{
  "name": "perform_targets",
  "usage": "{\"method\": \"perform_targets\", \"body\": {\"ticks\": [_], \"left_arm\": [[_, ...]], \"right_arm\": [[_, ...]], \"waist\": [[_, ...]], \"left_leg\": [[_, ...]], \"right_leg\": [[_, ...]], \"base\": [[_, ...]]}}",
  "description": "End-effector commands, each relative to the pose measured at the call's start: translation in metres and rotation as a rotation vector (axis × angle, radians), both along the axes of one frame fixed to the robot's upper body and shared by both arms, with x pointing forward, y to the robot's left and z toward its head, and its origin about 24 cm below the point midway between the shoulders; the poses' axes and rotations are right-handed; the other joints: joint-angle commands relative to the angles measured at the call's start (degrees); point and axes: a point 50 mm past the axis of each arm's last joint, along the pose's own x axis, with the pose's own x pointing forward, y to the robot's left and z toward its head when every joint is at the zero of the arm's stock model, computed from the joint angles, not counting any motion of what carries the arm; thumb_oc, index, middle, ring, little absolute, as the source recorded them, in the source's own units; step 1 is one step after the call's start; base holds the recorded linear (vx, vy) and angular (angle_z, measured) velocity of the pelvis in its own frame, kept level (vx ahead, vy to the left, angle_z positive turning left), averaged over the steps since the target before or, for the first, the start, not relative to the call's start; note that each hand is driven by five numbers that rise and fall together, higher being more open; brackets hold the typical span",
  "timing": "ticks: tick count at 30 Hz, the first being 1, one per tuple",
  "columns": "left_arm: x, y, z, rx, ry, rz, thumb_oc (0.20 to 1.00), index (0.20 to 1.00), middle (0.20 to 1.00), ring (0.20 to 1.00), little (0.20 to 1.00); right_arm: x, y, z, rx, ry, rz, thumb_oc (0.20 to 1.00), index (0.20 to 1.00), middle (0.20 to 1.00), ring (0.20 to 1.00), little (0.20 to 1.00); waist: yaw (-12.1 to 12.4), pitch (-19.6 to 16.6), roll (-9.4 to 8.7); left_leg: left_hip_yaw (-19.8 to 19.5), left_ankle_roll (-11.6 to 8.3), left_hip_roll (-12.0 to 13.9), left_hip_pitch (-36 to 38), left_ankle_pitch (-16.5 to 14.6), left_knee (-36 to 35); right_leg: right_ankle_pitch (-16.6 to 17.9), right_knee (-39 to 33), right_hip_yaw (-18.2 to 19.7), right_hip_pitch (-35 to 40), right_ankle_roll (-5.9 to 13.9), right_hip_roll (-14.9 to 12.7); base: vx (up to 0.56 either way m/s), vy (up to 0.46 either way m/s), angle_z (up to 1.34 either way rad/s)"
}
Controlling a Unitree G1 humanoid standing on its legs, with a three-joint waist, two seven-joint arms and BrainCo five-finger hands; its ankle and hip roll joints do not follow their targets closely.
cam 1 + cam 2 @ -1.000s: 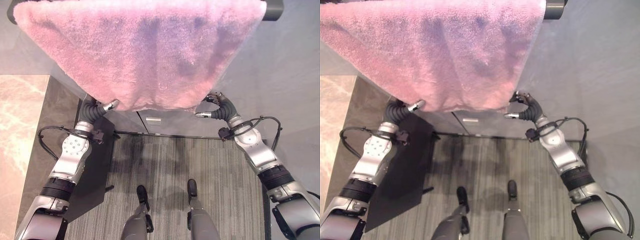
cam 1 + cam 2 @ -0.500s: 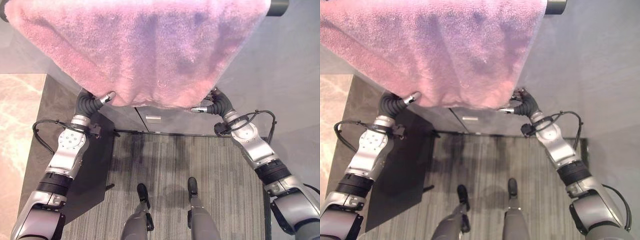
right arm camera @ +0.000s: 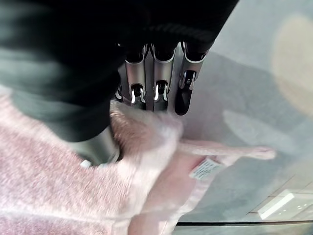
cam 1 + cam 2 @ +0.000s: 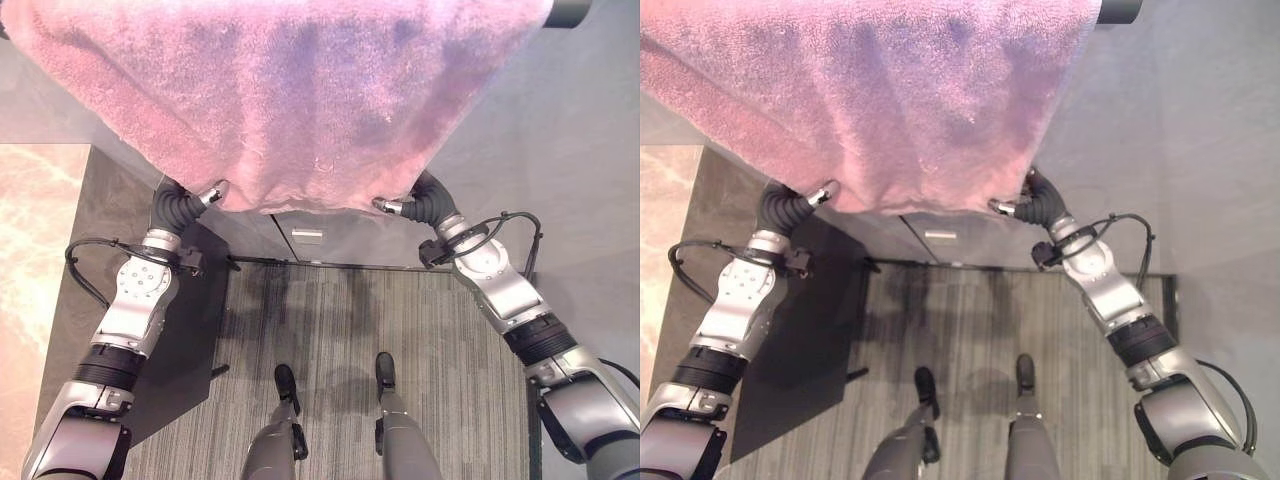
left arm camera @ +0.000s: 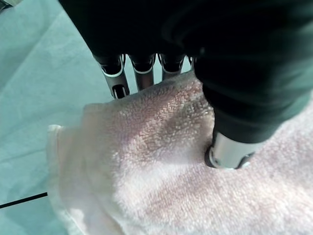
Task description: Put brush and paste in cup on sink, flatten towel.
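A fluffy pink towel (image 4: 300, 100) hangs over a dark bar (image 4: 565, 12) and spreads wide across the upper part of both eye views. My left hand (image 4: 205, 194) is at its lower left corner. In the left wrist view its fingers (image 5: 117, 73) lie behind the towel (image 5: 161, 171) and the thumb (image 5: 230, 149) presses on the front, pinching the cloth. My right hand (image 4: 400, 207) is at the lower right corner. There its fingers (image 3: 156, 73) sit behind the towel (image 3: 49, 186) beside a white label (image 3: 204, 168), with the thumb on the cloth.
A grey cabinet front with a small metal handle (image 4: 308, 235) stands behind the towel's lower edge. A marble counter (image 4: 30, 250) runs along the left. Striped grey carpet (image 4: 330, 320) lies below, with a grey wall (image 4: 560, 150) to the right.
The right hand has moved inward and tucked under the towel's lower right edge. The left hand has stayed at the lower left corner. The camera has shifted a little.
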Motion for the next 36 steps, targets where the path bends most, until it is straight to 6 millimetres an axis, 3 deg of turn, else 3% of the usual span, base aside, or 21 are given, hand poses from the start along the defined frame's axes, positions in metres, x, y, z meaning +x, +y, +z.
{"method": "perform_targets", "body": {"ticks": [1, 3, 4, 5, 6, 10, 13, 17, 23, 24, 29, 36], "left_arm": [[0.001, 0.003, 0.019, 0.003, -0.083, 0.003, 0.514, 0.514, 0.514, 0.514, 0.514], [0.000, 0.002, 0.017, 0.001, -0.084, 0.005, 0.495, 0.495, 0.495, 0.495, 0.495], [-0.001, 0.001, 0.018, 0.006, -0.094, 0.008, 0.413, 0.413, 0.413, 0.413, 0.413], [-0.002, 0.001, 0.019, -0.004, -0.106, 0.007, 0.256, 0.256, 0.256, 0.256, 0.256], [-0.003, -0.001, 0.021, -0.025, -0.121, -0.002, 0.219, 0.219, 0.219, 0.219, 0.219], [-0.014, -0.004, 0.034, -0.119, -0.210, -0.042, 0.200, 0.200, 0.200, 0.200, 0.200], [-0.028, -0.003, 0.050, -0.086, -0.301, -0.059, 0.200, 0.200, 0.200, 0.200, 0.200], [-0.043, -0.001, 0.053, -0.113, -0.346, -0.092, 0.200, 0.200, 0.200, 0.200, 0.200], [-0.050, 0.005, 0.024, -0.098, -0.243, -0.076, 0.200, 0.200, 0.200, 0.200, 0.200], [-0.045, 0.005, 0.006, -0.131, -0.172, -0.056, 0.200, 0.200, 0.200, 0.200, 0.200], [-0.035, 0.004, -0.036, -0.170, 0.010, -0.033, 0.200, 0.200, 0.200, 0.200, 0.200], [-0.029, 0.007, -0.064, -0.153, 0.137, 0.014, 0.200, 0.200, 0.200, 0.200, 0.200]], "right_arm": [[-0.003, 0.021, 0.048, 0.027, -0.208, 0.076, 0.200, 0.200, 0.200, 0.200, 0.200], [-0.004, 0.020, 0.049, 0.016, -0.229, 0.058, 0.200, 0.200, 0.200, 0.200, 0.200], [-0.006, 0.017, 0.049, 0.022, -0.239, 0.045, 0.200, 0.200, 0.200, 0.200, 0.200], [-0.008, 0.016, 0.049, 0.035, -0.249, 0.038, 0.200, 0.200, 0.200, 0.200, 0.200], [-0.009, 0.016, 0.050, 0.049, -0.261, 0.036, 0.200, 0.200, 0.200, 0.200, 0.200], [-0.024, 0.014, 0.066, 0.107, -0.369, 0.044, 0.200, 0.200, 0.200, 0.200, 0.200], [-0.041, 0.012, 0.077, 0.148, -0.452, 0.083, 0.200, 0.200, 0.200, 0.200, 0.200], [-0.059, 0.008, 0.081, 0.196, -0.512, 0.118, 0.200, 0.200, 0.200, 0.200, 0.200], [-0.069, 0.001, 0.064, 0.160, -0.481, 0.104, 0.200, 0.200, 0.200, 0.200, 0.200], [-0.066, 0.002, 0.057, 0.161, -0.449, 0.097, 0.200, 0.200, 0.200, 0.200, 0.200], [-0.059, 0.008, 0.041, 0.179, -0.373, 0.091, 0.200, 0.200, 0.200, 0.200, 0.200], [-0.048, 0.023, 0.027, 0.177, -0.299, 0.106, 0.200, 0.200, 0.200, 0.200, 0.200]], "waist": [[0.8, -2.4, -2.11], [0.7, -2.5, -2.05], [0.7, -2.5, -2.01], [0.6, -2.6, -2.00], [0.5, -2.6, -1.98], [0.2, -2.8, -2.01], [-0.1, -3.1, -1.99], [-0.5, -3.6, -1.95], [-0.8, -4.4, -1.46], [-0.8, -4.4, -1.33], [-0.8, -4.2, -0.68], [-0.4, -4.3, -0.33]], "left_leg": [[-4.6, -2.85, 0.5, -1.2, 0.7, 0.2], [-4.5, -2.84, 0.5, -1.2, 0.6, 0.2], [-4.6, -2.83, 0.5, -1.2, 0.6, 0.2], [-4.6, -2.80, 0.5, -1.1, 0.5, 0.2], [-4.6, -2.78, 0.5, -1.0, 0.5, 0.2], [-4.5, -2.76, 0.6, -0.7, 0.2, 0.2], [-4.3, -2.81, 0.7, -0.4, 0.1, 0.2], [-4.1, -2.87, 0.8, 0.3, -0.1, 0.2], [-3.9, -2.81, 0.6, 0.7, -0.2, 0.2], [-3.8, -2.73, 0.6, 0.8, -0.1, 0.2], [-3.7, -2.61, 0.5, 0.8, 0.2, 0.2], [-3.7, -2.64, 0.5, 0.7, 0.9, 0.2]], "right_leg": [[1.2, -0.1, 2.2, -1.2, 3.40, -4.8], [1.1, -0.1, 2.2, -1.2, 3.38, -4.8], [1.2, -0.1, 2.2, -1.2, 3.37, -4.8], [1.1, -0.1, 2.2, -1.2, 3.36, -4.8], [1.1, -0.1, 2.3, -1.2, 3.35, -4.8], [0.9, -0.1, 2.6, -1.0, 3.35, -4.7], [0.8, -0.1, 2.9, -0.7, 3.37, -4.5], [0.6, -0.1, 3.0, -0.2, 3.38, -4.4], [0.5, -0.1, 3.2, 0.1, 3.22, -4.4], [0.6, -0.1, 3.2, 0.2, 3.15, -4.4], [0.9, -0.1, 3.3, 0.3, 3.03, -4.4], [1.2, -0.1, 3.2, 0.0, 2.74, -4.2]], "base": [[0.00, 0.000, 0.00], [0.00, 0.000, 0.00], [0.00, 0.000, 0.00], [0.00, 0.000, 0.00], [0.00, 0.000, 0.00], [0.00, 0.000, 0.00], [0.00, 0.000, 0.00], [-0.01, -0.006, -0.02], [-0.03, -0.006, -0.06], [-0.04, -0.012, -0.01], [-0.04, -0.004, -0.01], [-0.03, -0.002, 0.01]]}}
